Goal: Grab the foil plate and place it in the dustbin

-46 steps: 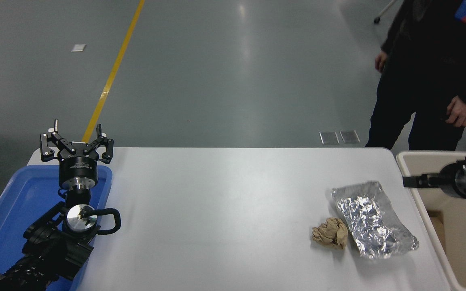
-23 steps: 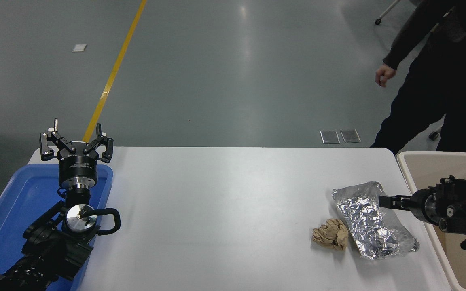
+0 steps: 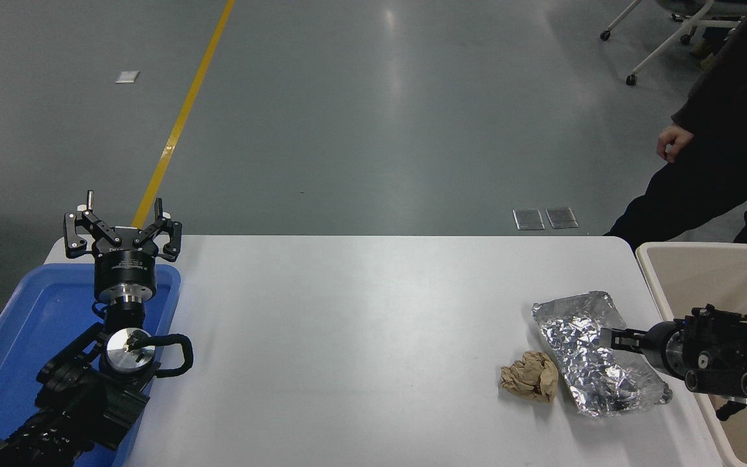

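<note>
The foil plate (image 3: 584, 353) is a shiny crinkled silver tray lying on the white table (image 3: 360, 337) near its right edge. The dustbin (image 3: 698, 272) is a large beige bin standing just right of the table. My right gripper (image 3: 609, 338) comes in from the right edge, over the bin's rim, and its tip is over the right side of the foil plate. I see it side-on and cannot tell whether it is open or shut. My left gripper (image 3: 124, 224) is open, empty and parked upright at the lower left.
A crumpled brown paper ball (image 3: 530, 375) lies just left of the foil plate. A blue tray (image 3: 17, 324) sits at the table's left edge under the left arm. A person in dark clothes (image 3: 730, 162) stands at the top right.
My right gripper has moved left and down from over the dustbin to over the foil plate's right side. The person has moved off to the right. The left arm has not moved.
</note>
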You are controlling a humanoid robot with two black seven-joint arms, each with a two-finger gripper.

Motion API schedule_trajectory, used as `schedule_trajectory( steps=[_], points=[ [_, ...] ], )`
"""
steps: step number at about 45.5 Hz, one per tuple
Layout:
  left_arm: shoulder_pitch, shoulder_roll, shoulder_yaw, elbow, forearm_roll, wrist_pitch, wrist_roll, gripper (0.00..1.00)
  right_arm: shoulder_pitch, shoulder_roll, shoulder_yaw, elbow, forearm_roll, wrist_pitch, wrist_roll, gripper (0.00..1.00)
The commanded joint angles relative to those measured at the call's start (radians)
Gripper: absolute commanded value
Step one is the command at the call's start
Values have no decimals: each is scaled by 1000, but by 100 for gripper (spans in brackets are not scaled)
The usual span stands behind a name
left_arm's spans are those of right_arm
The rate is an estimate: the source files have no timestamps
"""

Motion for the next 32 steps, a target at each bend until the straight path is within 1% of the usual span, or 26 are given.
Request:
schedule_trajectory(
  steps=[1, 3, 22, 26, 32],
  points=[
    [0, 0, 0, 0, 0, 0, 0, 99, -10, 7, 4, -5, 3, -6, -18, 21],
    [0, 0, 0, 0, 0, 0, 0, 99, -10, 7, 4, -5, 3, -4, -18, 0],
    [0, 0, 0, 0, 1, 0, 0, 99, 6, -10, 5, 14, 3, 6, -17, 0],
    [0, 0, 0, 0, 1, 0, 0, 99, 47, -59, 4, 35, 1, 12, -14, 0],
    [-1, 0, 0, 0, 1, 0, 0, 99, 154, -160, -21, 132, 0, 34, -14, 0]
  ],
)
